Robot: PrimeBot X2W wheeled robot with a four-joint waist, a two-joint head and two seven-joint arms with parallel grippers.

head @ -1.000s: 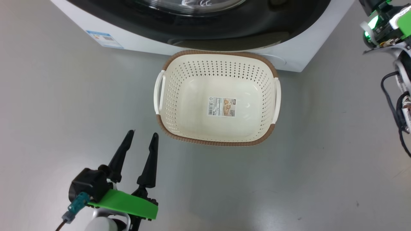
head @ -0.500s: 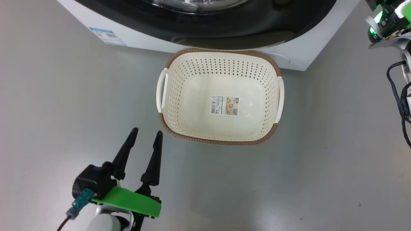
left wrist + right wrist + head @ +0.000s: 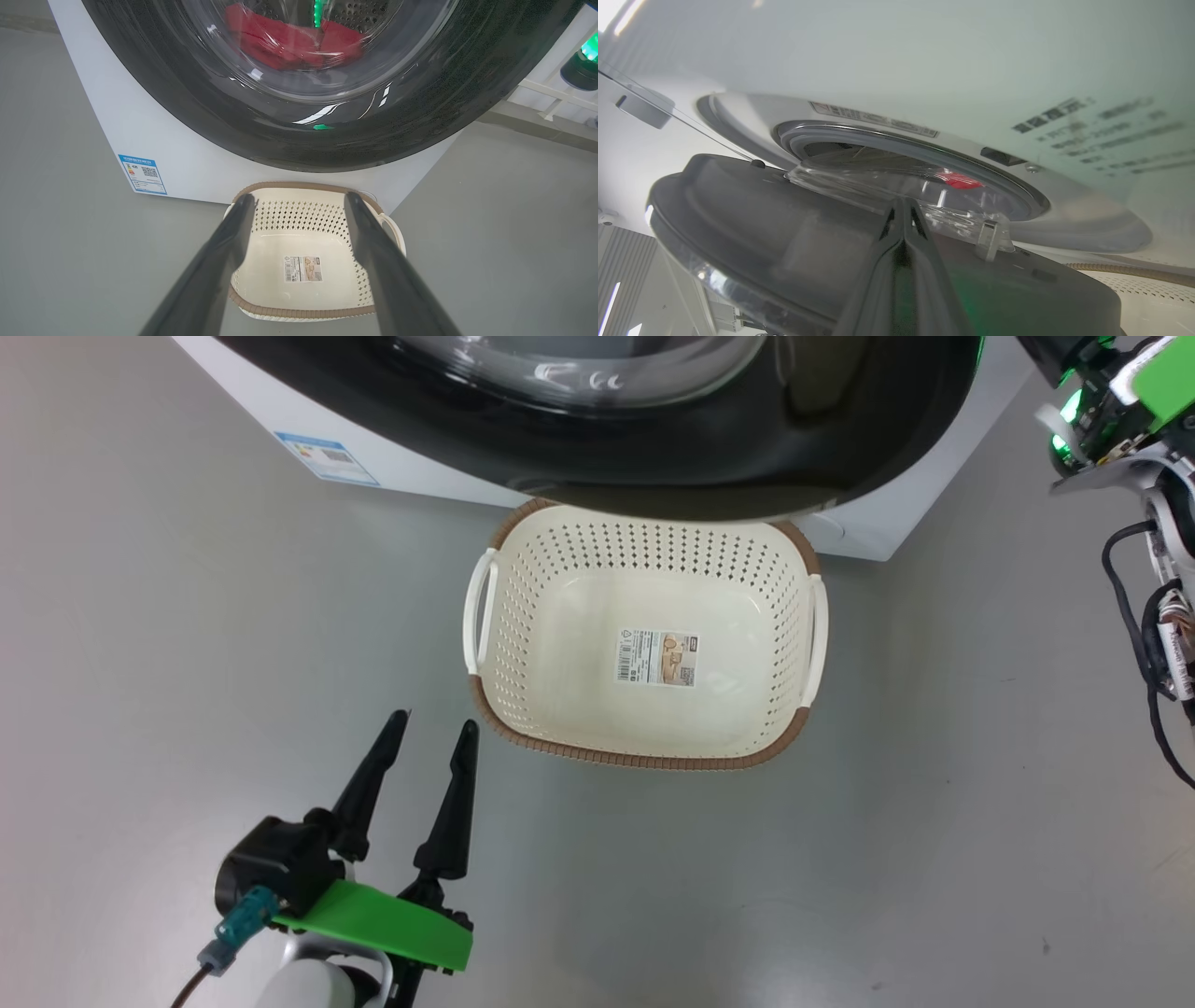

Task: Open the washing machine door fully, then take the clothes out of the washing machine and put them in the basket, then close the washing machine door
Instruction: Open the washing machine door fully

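Washing machine door (image 3: 747,448) ajar, overhanging the basket (image 3: 644,761) on the floor (image 3: 140,663) just before the washing machine (image 3: 154,135); red clothes (image 3: 289,44) lie in the drum (image 3: 359,9) (seen through the glass (image 3: 299,88)); left tool (image 3: 436,719) apart near the basket, right tool (image 3: 903,205) together by the door's inner side.

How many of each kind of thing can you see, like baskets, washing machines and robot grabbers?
Washing machine: 1
Washing machine door: 1
Basket: 1
Heap of red clothes in the drum: 1 (pieces too jumbled to count apart)
Grippers: 2, the left gripper and the right gripper
Total: 6
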